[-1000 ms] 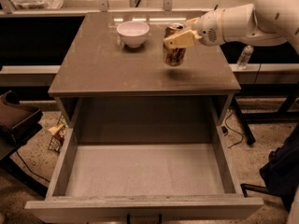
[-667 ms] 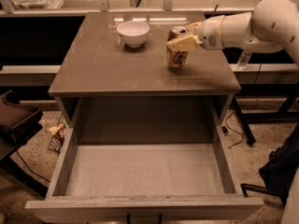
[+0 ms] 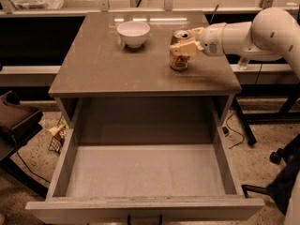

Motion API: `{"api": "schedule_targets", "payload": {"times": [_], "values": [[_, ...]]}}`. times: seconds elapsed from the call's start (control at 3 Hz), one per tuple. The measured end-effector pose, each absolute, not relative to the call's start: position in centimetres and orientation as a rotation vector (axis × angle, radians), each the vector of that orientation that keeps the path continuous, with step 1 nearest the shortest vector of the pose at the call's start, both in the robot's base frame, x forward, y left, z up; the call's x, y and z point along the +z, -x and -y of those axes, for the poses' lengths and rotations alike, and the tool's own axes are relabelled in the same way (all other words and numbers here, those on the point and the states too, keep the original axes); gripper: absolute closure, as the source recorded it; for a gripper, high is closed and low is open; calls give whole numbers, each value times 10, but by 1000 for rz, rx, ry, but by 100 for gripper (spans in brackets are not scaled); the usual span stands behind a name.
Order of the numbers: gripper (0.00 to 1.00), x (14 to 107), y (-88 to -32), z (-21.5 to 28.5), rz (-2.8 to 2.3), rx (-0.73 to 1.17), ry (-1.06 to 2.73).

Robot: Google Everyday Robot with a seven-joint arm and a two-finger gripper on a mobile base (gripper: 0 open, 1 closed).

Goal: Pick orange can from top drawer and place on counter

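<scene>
The orange can (image 3: 179, 55) stands upright on the counter (image 3: 108, 64), right of centre, its silver top showing. My gripper (image 3: 186, 39) reaches in from the right and is opening around the can's upper part, with one beige finger (image 3: 184, 48) across the front and the other behind the can. The top drawer (image 3: 145, 203) is pulled out wide below the counter, and its grey floor holds nothing.
A white bowl (image 3: 133, 33) sits on the counter to the left of the can, towards the back. A brown chair (image 3: 14, 118) and some litter are on the floor at the left. Chair legs and cables are on the right.
My gripper has lowered the can a little and shifted it slightly right. The can's base now rests on the counter.
</scene>
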State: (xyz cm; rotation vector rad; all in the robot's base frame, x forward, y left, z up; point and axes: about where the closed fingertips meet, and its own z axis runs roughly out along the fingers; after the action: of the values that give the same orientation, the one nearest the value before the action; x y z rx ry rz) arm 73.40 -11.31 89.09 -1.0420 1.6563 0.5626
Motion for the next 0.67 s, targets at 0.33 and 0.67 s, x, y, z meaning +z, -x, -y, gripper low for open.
{"api": "schedule_targets", "payload": {"times": [0.33, 0.67], "values": [[52, 891, -734, 113, -1656, 563, 1042], [28, 890, -734, 110, -1655, 568, 1045]]}}
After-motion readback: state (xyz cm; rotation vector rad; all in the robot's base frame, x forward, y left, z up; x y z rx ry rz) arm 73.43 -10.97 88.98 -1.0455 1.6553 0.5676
